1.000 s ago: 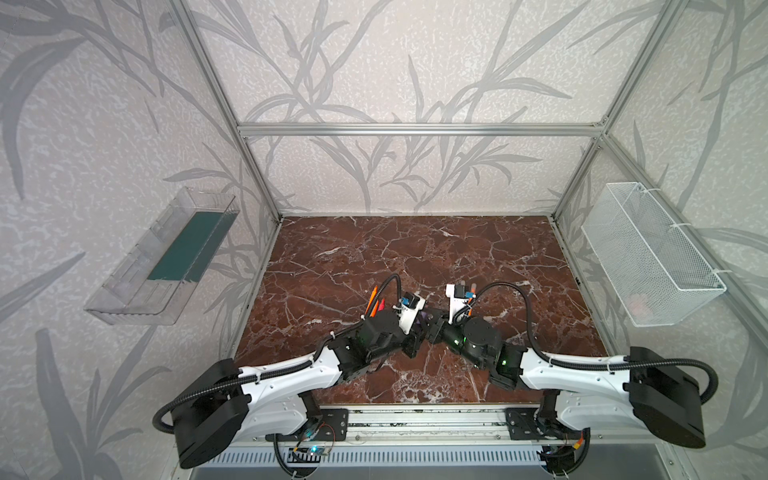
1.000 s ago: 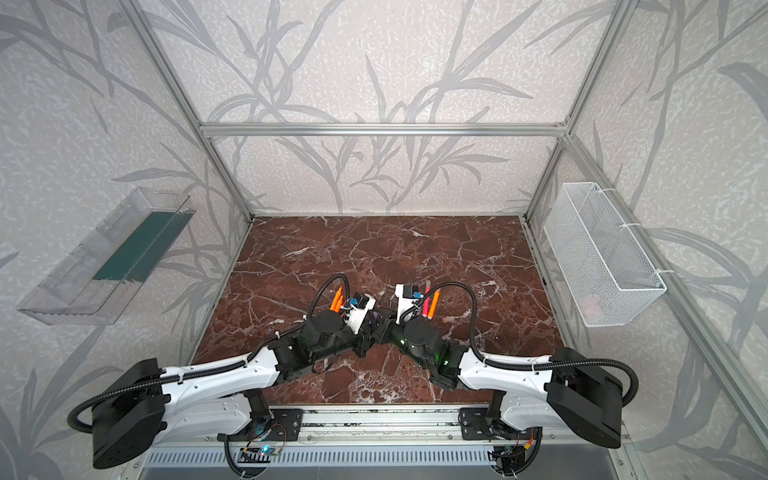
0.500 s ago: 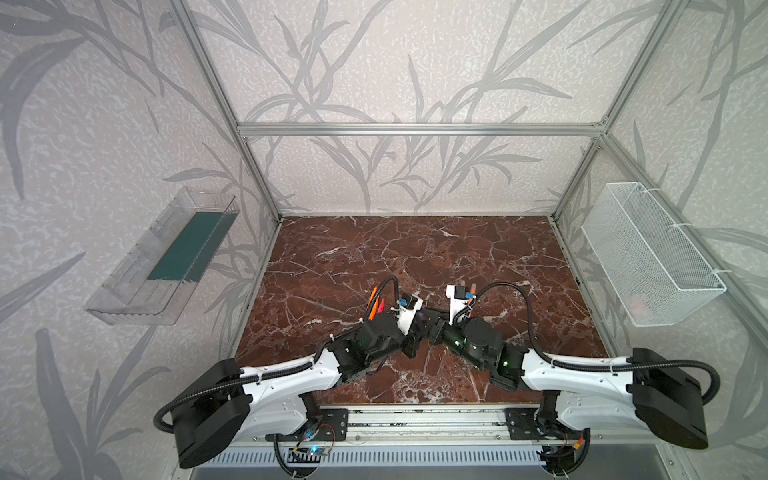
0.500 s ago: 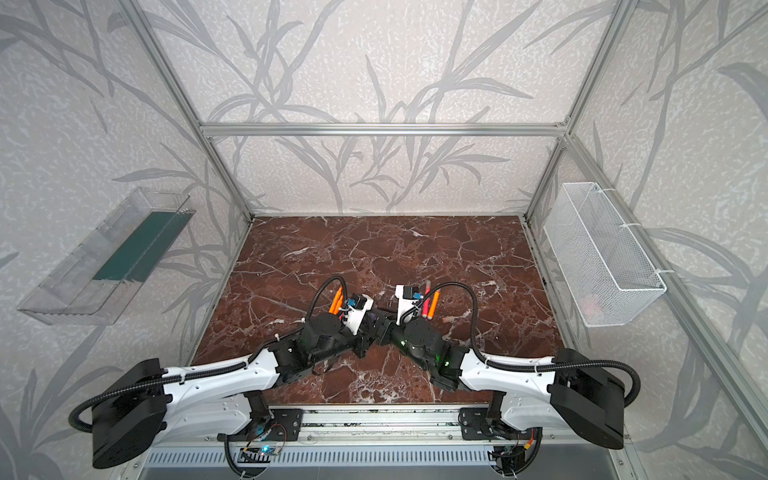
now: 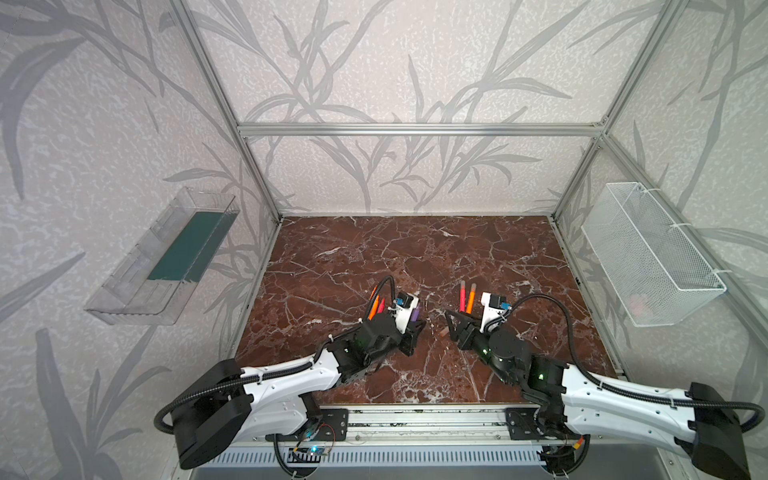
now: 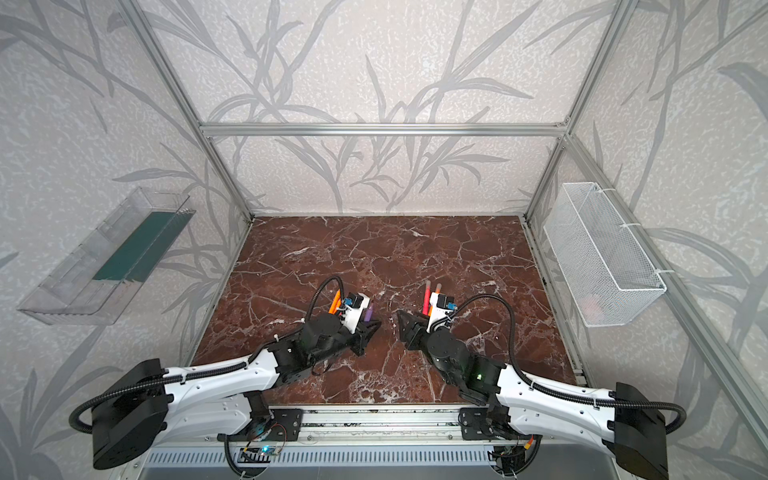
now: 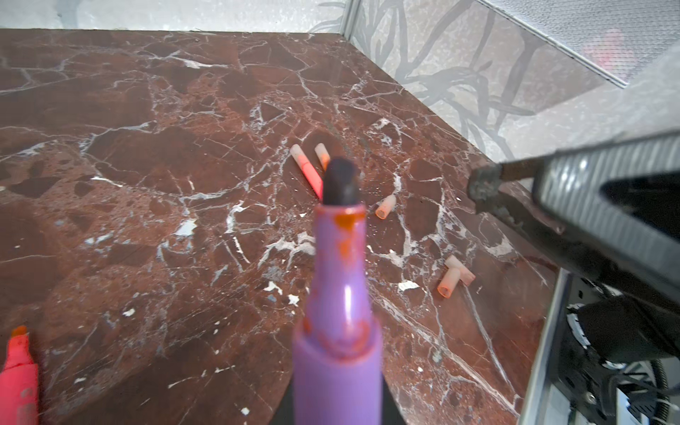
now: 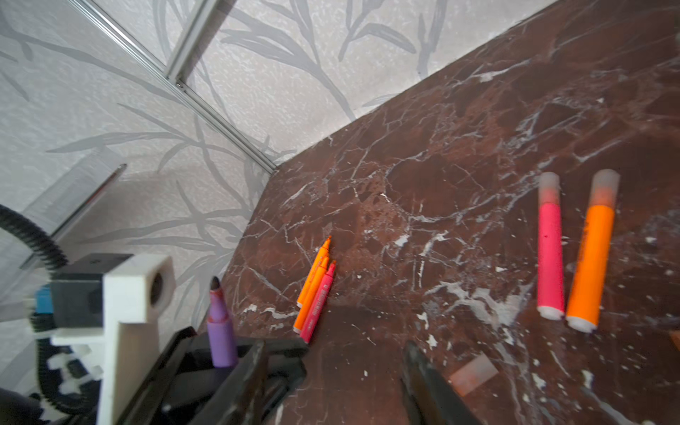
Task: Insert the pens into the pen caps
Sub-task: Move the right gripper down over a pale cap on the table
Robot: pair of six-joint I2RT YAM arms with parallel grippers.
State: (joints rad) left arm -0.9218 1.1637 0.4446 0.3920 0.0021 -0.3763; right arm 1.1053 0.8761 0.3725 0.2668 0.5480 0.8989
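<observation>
Purple pen (image 7: 338,331): one, clamped in left tool (image 5: 417,326) | right tool (image 5: 451,324): apart | capped pens (image 8: 551,254): two | bare pens (image 8: 316,290): three | loose caps (image 7: 385,206): three

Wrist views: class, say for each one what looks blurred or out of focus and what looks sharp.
Left wrist view: the purple pen close to the lens is soft, the marble and loose caps beyond it sharper. Right wrist view: the two capped pens and a loose cap are smeared, the three uncapped pens crisper.
</observation>
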